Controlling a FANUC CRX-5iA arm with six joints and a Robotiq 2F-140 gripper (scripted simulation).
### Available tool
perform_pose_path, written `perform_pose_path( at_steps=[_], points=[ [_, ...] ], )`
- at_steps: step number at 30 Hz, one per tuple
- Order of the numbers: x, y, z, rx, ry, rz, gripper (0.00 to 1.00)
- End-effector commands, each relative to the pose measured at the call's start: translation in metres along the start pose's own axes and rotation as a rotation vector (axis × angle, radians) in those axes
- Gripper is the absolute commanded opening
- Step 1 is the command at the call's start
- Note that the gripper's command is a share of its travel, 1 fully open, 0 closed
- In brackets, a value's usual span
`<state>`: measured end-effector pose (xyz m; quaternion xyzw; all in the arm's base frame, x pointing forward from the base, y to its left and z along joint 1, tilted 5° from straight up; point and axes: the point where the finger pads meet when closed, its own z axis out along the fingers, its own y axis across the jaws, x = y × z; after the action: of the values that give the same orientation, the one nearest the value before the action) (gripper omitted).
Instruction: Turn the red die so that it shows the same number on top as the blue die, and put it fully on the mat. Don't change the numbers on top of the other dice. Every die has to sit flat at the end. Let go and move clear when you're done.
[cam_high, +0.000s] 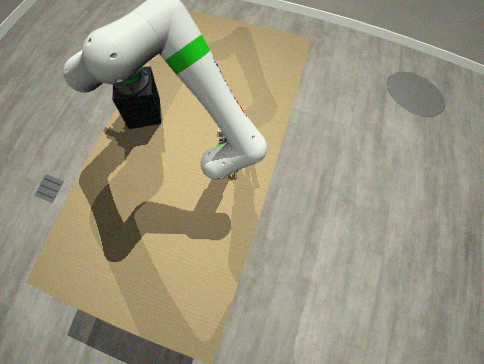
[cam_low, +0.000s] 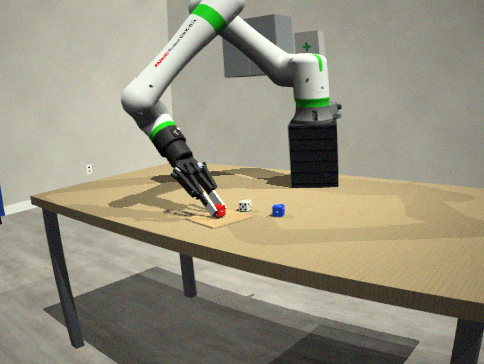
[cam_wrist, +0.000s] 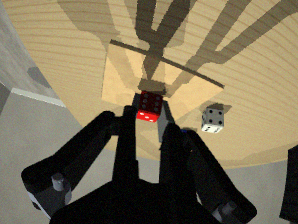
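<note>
A wooden table (cam_low: 350, 260) fills the lower half of the exterior view, and left of its centre the gripper (cam_low: 216, 208) is clamped on the red die (cam_low: 220, 209), tilted low over the mat (cam_low: 220, 220), probably to set it down flat there. The white die (cam_low: 245, 205) and blue die (cam_low: 278, 210) sit apart to its right, off the mat, likely so that neither of the 2 is disturbed.
</note>
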<state>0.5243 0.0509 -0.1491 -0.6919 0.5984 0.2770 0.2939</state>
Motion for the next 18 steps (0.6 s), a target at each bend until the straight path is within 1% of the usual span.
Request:
perform_pose_path(
  at_steps=[1, 18],
  points=[
    [0.0006, -0.0002, 0.0005, 0.0, 0.0, 0.0, 0.16],
    [0.0031, -0.0002, 0.003, 0.0, 0.0, 0.0, 0.16]
  ],
)
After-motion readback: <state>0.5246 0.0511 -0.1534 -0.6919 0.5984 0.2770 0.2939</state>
